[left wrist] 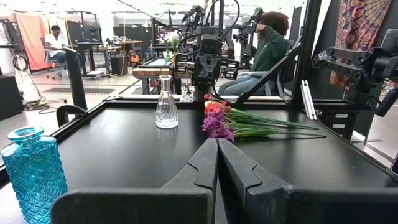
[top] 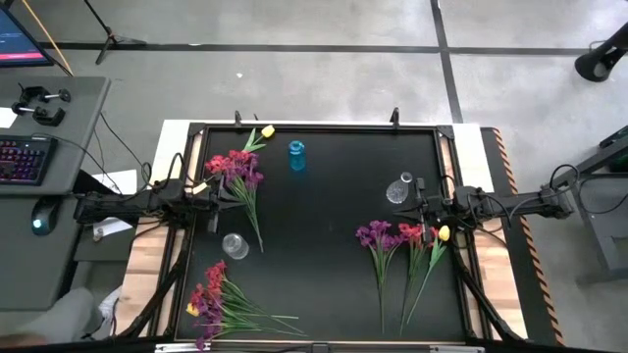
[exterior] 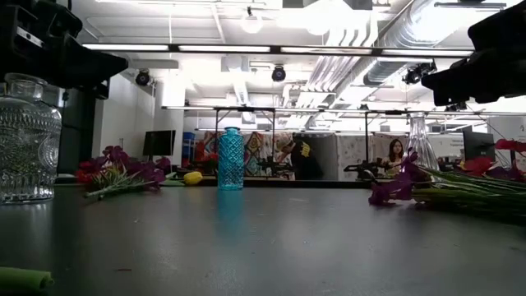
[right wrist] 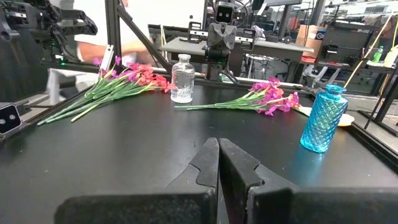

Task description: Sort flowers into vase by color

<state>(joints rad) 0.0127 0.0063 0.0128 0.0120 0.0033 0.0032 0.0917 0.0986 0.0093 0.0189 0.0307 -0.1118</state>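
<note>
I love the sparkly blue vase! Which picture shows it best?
The right wrist view: the blue vase stands whole and close, its diamond pattern clear, beside pink flowers. The low view shows it whole but farther off. The left wrist view cuts off its bottom. From above it is a small blue spot.

text: none legible | labels/brands/numbers: none readable on the blue vase, clear vases or bench | monitor beyond the bench: screen glow only, no characters readable
</note>
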